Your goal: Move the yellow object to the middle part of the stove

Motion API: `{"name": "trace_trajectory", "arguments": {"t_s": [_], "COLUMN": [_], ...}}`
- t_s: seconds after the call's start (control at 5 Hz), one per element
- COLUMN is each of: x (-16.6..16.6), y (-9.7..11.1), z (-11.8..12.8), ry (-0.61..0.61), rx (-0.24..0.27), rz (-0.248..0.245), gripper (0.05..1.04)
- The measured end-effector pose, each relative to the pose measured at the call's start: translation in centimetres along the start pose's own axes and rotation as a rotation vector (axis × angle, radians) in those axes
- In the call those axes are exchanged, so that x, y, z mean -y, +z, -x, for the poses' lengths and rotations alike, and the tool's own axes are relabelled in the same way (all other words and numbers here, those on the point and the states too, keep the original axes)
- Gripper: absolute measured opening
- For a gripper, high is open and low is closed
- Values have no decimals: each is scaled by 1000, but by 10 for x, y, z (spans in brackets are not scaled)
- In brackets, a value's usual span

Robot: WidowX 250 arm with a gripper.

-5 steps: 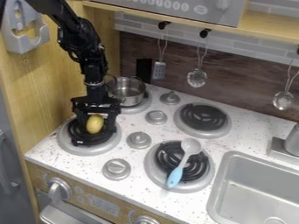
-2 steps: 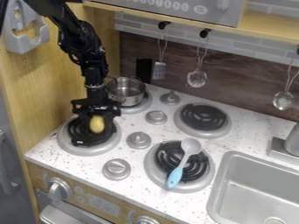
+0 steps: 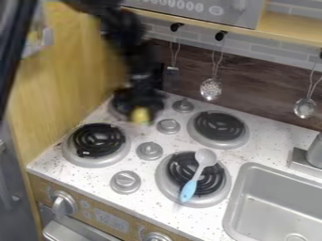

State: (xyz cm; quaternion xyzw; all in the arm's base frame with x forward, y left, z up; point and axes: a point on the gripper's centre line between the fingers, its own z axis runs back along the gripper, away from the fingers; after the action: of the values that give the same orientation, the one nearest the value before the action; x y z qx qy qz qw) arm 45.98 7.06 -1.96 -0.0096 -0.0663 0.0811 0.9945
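Overall, the arm [image 3: 129,42] enters at the upper left of the frame and slopes down toward upper centre, blurred, gripper [image 3: 142,109] lowermost and pointing down. The gripper is closed on the yellow object [image 3: 140,116]; blur hides the exact gap. Said object is left of the upper middle knob [image 3: 168,126]. Print is noted on the top panel [image 3: 220,16] and lower-left oven front [image 3: 112,220].
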Motion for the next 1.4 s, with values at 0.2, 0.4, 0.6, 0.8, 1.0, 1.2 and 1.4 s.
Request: {"name": "trace_trajectory", "arguments": {"t_s": [0.2, 0.4, 0.6, 0.8, 1.0, 1.2, 1.4], "x": [48, 68, 74, 72, 71, 70, 75], "y": [-25, -42, -50, -59, -56, -45, -20], "z": [-17, -27, -19, 1, 10, 10, 9], "ry": [-115, -156, -164, -163, -143, -137, -132], "rx": [-31, -44, -73, -122, -124, -110, -64], "rz": [18, 23, 10, -22, -27, -28, -34], "gripper": [619, 619, 619, 708, 965, 1004, 999]}}
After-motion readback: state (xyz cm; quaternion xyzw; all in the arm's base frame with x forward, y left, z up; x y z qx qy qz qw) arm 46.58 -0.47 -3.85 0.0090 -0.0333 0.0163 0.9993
